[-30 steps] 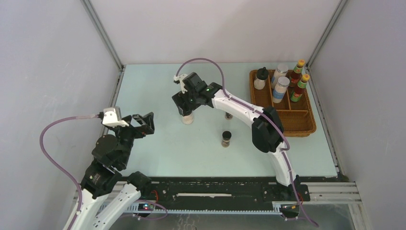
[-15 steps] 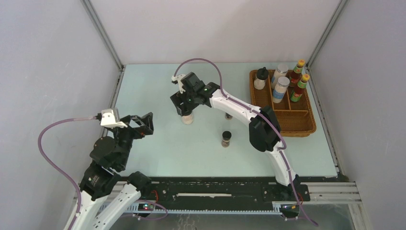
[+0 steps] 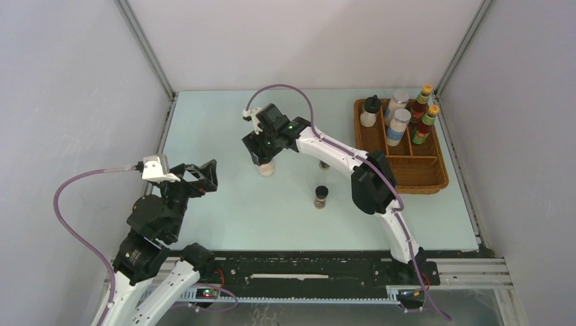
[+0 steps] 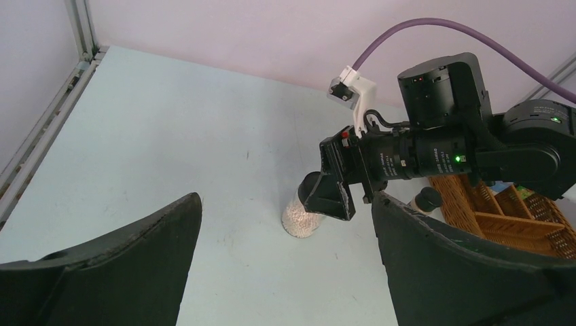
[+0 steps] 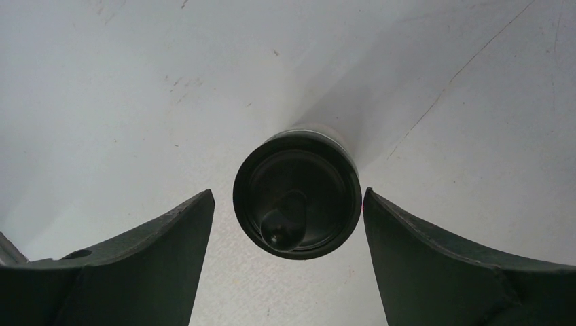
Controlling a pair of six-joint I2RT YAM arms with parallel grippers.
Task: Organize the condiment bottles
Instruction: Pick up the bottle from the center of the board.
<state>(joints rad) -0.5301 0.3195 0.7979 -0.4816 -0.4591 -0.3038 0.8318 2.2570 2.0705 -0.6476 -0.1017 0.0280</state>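
Observation:
A black-lidded white jar (image 3: 266, 167) stands on the table left of centre. My right gripper (image 3: 261, 151) reaches over it at a slant. In the right wrist view its black lid (image 5: 297, 195) sits between the open fingers (image 5: 170, 244), with a gap on the left side only. The left wrist view shows that jar (image 4: 301, 219) under the right gripper's finger. One tiny dark jar (image 3: 320, 197) stands mid-table; another (image 3: 325, 164) peeks from behind the right arm. Two red sauce bottles (image 3: 424, 102), two silver-lidded jars (image 3: 399, 126) and a black-lidded jar (image 3: 369, 111) stand in the tray. My left gripper (image 3: 204, 175) is open and empty.
The brown wicker divided tray (image 3: 422, 170) lies at the right edge of the table; its near compartments hold nothing. The tray's corner (image 4: 516, 221) shows in the left wrist view. Grey walls enclose the table on three sides.
The right arm has shifted slightly left over the white jar. The left arm has hardly moved.

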